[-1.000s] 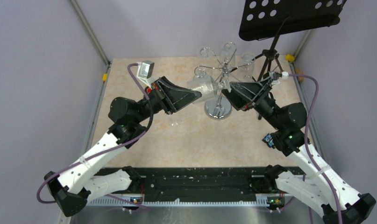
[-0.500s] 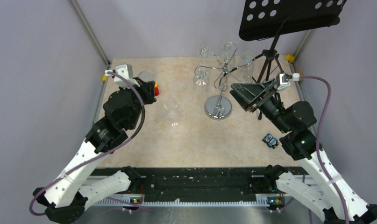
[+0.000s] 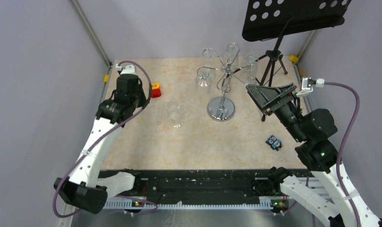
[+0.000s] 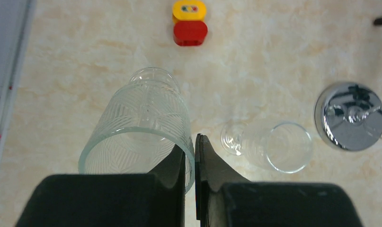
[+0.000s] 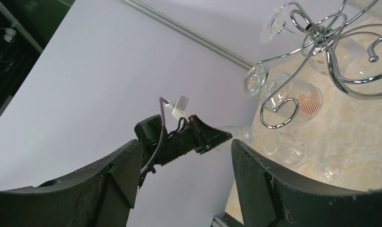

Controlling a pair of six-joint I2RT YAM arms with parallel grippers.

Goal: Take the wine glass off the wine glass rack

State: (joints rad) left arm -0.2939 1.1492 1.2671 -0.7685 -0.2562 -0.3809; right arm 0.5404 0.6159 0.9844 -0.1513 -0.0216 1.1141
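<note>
Although several other glasses hang upside down from its curled arms, the wine glass rack no longer carries the one that matters here. A beige stone-patterned table fills the overhead view, with a black music stand at the far right corner and the shiny wire rack standing on its round base just in front of it, towards the back of the table. On the left, well apart from the rack, the left gripper is clamped tight on the rim of a patterned wine glass. Its own camera shows the glass hanging foot-down and slightly tilted above the bare table, near the left edge. On the right, the right gripper sits just beside the rack with its fingers spread wide and nothing between them. A plain second glass stands upright on the table between the left arm and the rack's base. A small red and yellow block lies near the left arm. Judging by this, the removal itself looks done, since the glass is clear of the rack. What seems left is to set it down upright on the table and let go.
</note>
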